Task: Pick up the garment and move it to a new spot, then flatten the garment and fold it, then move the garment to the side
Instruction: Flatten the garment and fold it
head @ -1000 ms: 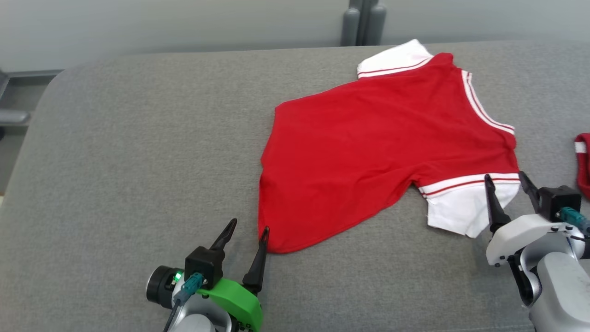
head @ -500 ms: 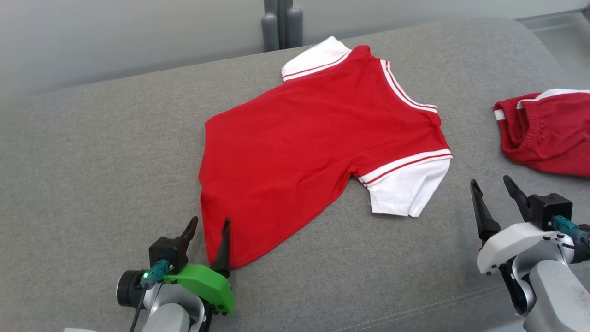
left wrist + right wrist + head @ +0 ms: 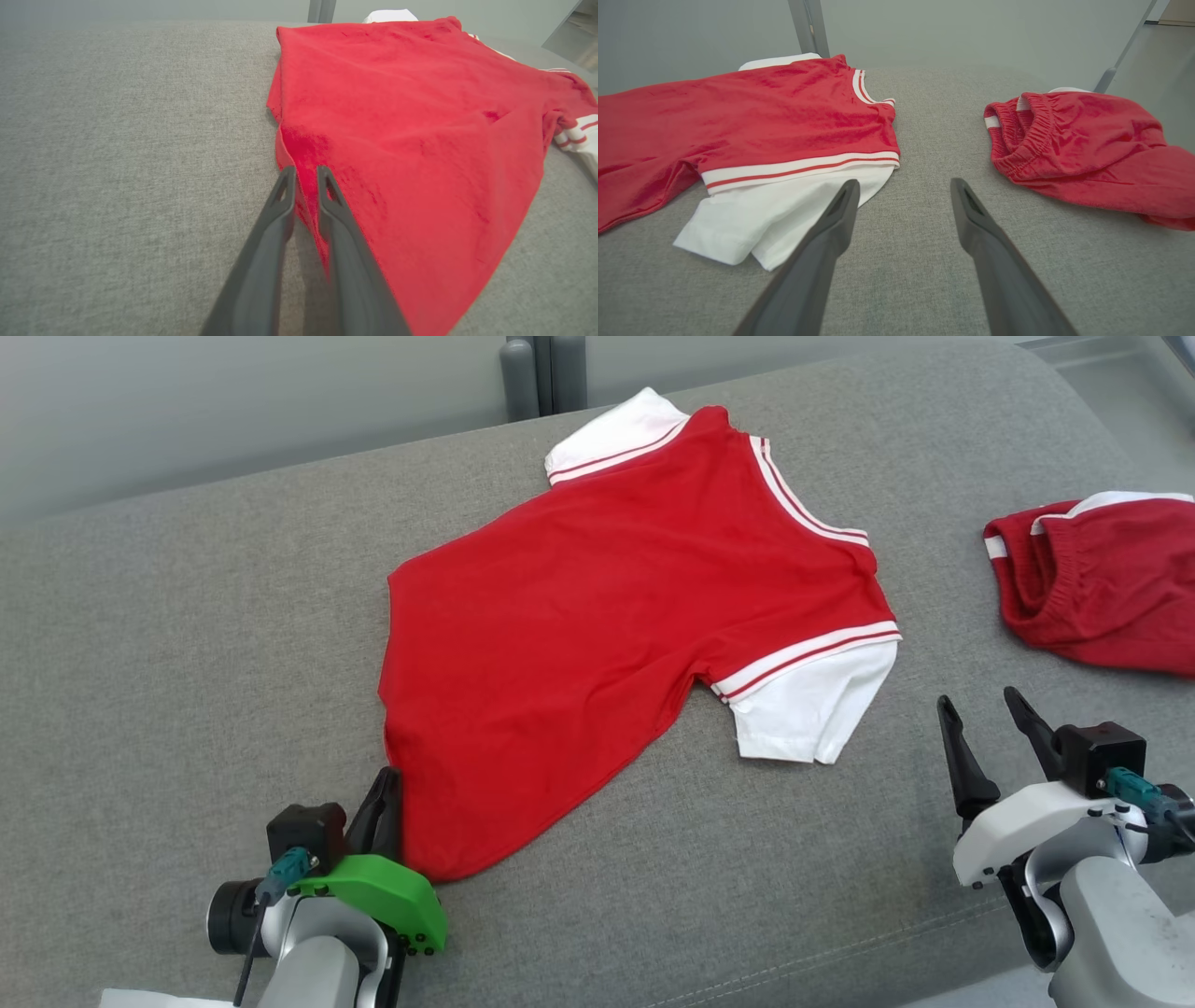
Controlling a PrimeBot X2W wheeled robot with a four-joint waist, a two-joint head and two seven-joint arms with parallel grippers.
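Note:
The garment (image 3: 607,616), a bright red shirt with white sleeves and striped trim, lies spread flat on the grey cushion. My left gripper (image 3: 392,795) is at its near left hem corner. In the left wrist view the garment (image 3: 420,116) has its hem edge pinched between the nearly closed fingers of the left gripper (image 3: 306,175). My right gripper (image 3: 980,709) stands open on bare cushion, to the right of the near white sleeve and apart from it. In the right wrist view the right gripper (image 3: 903,186) holds nothing, and the garment (image 3: 738,112) lies to its left.
A darker red bundled piece (image 3: 1102,588) with a white band lies at the right, also in the right wrist view (image 3: 1078,140). The grey cushion (image 3: 187,616) runs wide to the left. Two grey posts (image 3: 541,373) stand behind the far edge.
The head camera has turned, shifting the whole picture left. My left gripper's fingers have closed onto the hem corner. My right gripper now stands farther from the white sleeve, still open.

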